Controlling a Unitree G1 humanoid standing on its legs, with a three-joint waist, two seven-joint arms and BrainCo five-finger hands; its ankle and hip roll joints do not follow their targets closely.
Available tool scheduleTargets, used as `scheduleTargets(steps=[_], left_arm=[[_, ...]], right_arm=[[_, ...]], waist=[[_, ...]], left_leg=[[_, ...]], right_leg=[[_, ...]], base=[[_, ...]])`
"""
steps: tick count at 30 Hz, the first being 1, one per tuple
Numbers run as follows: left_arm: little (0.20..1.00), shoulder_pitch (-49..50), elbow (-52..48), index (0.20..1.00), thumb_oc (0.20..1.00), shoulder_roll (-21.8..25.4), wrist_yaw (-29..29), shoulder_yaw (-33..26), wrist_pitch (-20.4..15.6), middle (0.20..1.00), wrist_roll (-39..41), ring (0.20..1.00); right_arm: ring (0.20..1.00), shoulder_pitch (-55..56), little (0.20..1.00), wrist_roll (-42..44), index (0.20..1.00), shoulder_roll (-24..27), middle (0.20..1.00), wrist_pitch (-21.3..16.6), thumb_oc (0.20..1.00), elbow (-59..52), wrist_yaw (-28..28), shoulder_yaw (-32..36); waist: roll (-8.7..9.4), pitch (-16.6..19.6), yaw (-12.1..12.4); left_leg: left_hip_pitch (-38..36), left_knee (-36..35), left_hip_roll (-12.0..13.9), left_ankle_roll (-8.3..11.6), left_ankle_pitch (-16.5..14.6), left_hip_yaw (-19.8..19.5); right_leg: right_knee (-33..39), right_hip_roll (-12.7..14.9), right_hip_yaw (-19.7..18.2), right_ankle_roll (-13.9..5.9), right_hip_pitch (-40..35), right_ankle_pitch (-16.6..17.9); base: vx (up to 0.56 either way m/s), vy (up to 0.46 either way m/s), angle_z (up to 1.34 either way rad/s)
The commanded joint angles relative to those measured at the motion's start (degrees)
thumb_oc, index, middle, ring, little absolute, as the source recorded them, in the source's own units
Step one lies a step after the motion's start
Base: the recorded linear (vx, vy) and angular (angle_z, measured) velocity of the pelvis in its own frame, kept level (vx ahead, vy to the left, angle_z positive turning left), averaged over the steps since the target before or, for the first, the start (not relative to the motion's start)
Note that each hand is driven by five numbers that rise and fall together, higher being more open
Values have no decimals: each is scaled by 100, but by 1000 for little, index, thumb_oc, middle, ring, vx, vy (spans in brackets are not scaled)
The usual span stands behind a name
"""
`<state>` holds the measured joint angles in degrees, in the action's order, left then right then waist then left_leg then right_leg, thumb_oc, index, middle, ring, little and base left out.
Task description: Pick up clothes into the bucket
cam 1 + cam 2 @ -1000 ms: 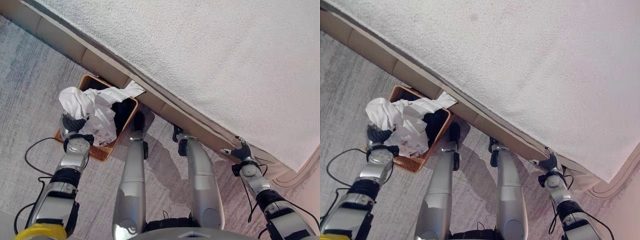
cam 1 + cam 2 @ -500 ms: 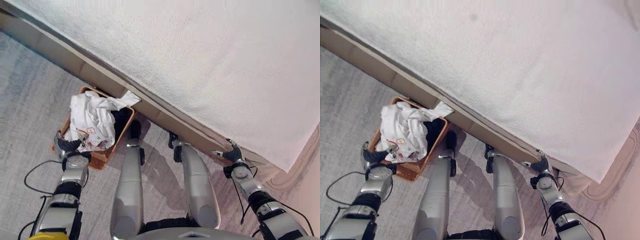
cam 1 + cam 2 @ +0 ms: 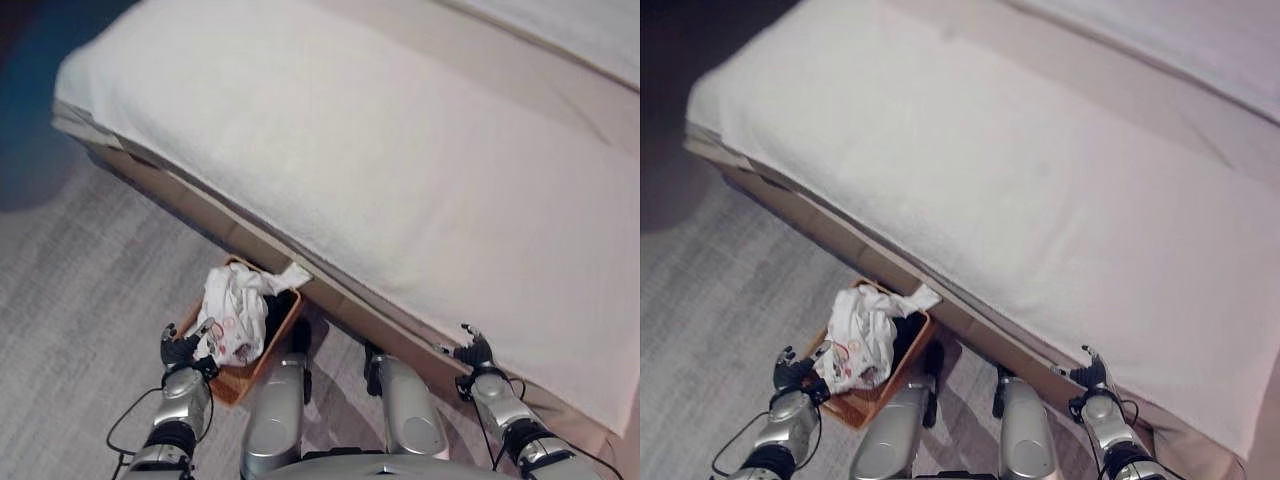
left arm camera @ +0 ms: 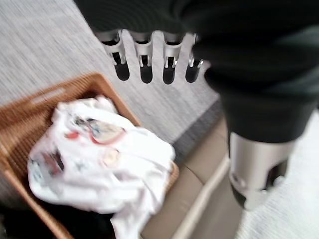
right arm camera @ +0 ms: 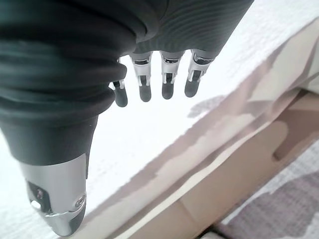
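Left hand (image 4: 149, 59): fingers straight and relaxed, holding nothing, hovering beside the brown woven wicker basket (image 3: 228, 381). Crumpled white printed garment (image 3: 236, 318) lies heaped in the basket, over dark clothing, one corner draped over the rim toward the white-covered bed (image 3: 420, 190). Right hand (image 5: 159, 74): fingers extended, empty, at the bed's edge.

The basket (image 3: 236, 381) is warm orange-brown wicker, and the shirt (image 4: 99, 154) piled in it is white with little red and dark cartoon prints, over something black underneath. Bed (image 3: 400, 190) has a plain white fuzzy cover on a tan base, and the carpet (image 3: 90, 270) is streaky grey.
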<state>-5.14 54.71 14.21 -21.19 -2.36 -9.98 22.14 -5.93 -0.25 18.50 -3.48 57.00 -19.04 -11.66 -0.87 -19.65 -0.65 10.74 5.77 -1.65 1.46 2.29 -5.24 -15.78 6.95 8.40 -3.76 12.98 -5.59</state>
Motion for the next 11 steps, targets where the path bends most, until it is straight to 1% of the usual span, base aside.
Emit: scheduleTargets(steps=[1, 2, 3, 4, 6, 8, 9, 11], left_arm=[[1000, 102, 245, 1000, 1000, 60, 323, 154, -86, 1000, -351, 1000], [1000, 107, 243, 1000, 1000, 59, 323, 156, -86, 1000, -352, 1000], [1000, 283, 407, 1000, 1000, -96, 533, 230, -4, 1000, -452, 1000], [1000, 287, 407, 1000, 1000, -96, 534, 232, -4, 1000, -452, 1000], [1000, 407, 589, 1000, 1000, -191, 789, 254, 94, 1000, -434, 1000], [1000, 508, 676, 1000, 1000, -252, 900, 380, 157, 1000, -662, 1000], [1000, 563, 807, 1000, 1000, -282, 949, 447, 188, 1000, -863, 1000], [1000, 577, 959, 1000, 1000, -328, 1015, 448, 251, 1000, -896, 1000]], right_arm=[[1000, 156, 1000, -301, 1000, 166, 1000, -32, 1000, -4, 100, 162], [1000, 162, 1000, -302, 1000, 167, 1000, -32, 1000, -7, 100, 162], [1000, 254, 1000, -486, 1000, 172, 1000, -5, 1000, 36, 134, 169], [1000, 258, 1000, -487, 1000, 173, 1000, -5, 1000, 35, 134, 169], [1000, 344, 1000, -500, 1000, 175, 1000, 3, 1000, 34, 213, 222], [1000, 433, 1000, -348, 1000, 132, 1000, -19, 1000, 66, 285, 330], [1000, 486, 1000, -245, 1000, 65, 1000, -51, 1000, 190, 338, 385], [1000, 484, 1000, -181, 1000, 38, 1000, -51, 1000, 325, 386, 404]], waist=[[115, 272, -38], [114, 266, -38], [67, 536, -50], [65, 533, -50], [50, 700, -65], [43, 845, -88], [45, 972, -98], [54, 1032, -95]], left_leg=[[4, 142, -181, -29, -115, 47], [-14, 129, -180, -28, -111, 45], [-270, -113, -114, -5, -39, 32], [-282, -124, -112, -4, -36, 30], [-423, -236, -64, 7, -6, 49], [-587, -341, -15, 8, 6, 57], [-719, -419, 11, 10, -1, 66], [-785, -440, 22, 13, -6, 77]], right_leg=[[574, -90, -41, -86, -242, 452], [584, -92, -38, -86, -259, 454], [822, -165, -2, -87, -529, 446], [830, -167, 0, -87, -541, 449], [910, -214, 16, -88, -682, 438], [960, -254, 17, -81, -851, 423], [1046, -271, 19, -81, -997, 418], [1085, -288, 19, -78, -1063, 421]], base=[[64, -50, -2], [130, -112, -4], [70, -64, 0], [97, -84, 3], [64, -51, 5], [85, -57, 3], [89, -55, 2], [34, -20, 1]])
